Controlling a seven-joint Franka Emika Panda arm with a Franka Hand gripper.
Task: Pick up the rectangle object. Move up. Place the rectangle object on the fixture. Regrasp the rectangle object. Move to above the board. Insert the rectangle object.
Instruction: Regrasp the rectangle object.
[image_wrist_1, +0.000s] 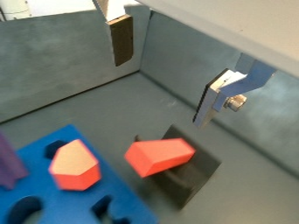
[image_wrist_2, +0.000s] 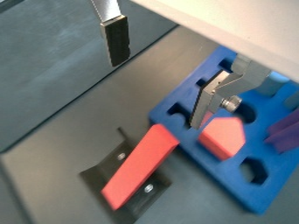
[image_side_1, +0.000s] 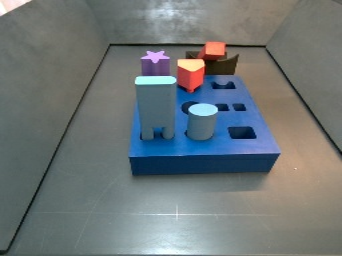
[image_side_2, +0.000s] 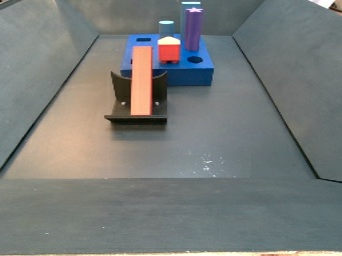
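Observation:
The rectangle object (image_side_2: 140, 84), a long plain red block, lies on its side along the dark fixture (image_side_2: 134, 118), just in front of the blue board (image_side_2: 201, 72). It also shows in both wrist views (image_wrist_1: 159, 156) (image_wrist_2: 138, 163) on the fixture (image_wrist_1: 193, 180) (image_wrist_2: 100, 168). In a side view only its end (image_side_1: 214, 50) shows behind the board (image_side_1: 201, 160). My gripper (image_wrist_1: 166, 68) (image_wrist_2: 160, 70) is open and empty, raised above the floor beside the fixture and the board (image_wrist_1: 41, 149) (image_wrist_2: 271, 191). The gripper is out of both side views.
In the board stand a tall light-blue block (image_side_1: 154, 105), a grey-blue cylinder (image_side_1: 201, 121), a short red piece with a yellow top (image_side_1: 190, 72) and a purple star piece (image_side_1: 155, 60). Several holes in the board are open. Dark bin walls surround the floor.

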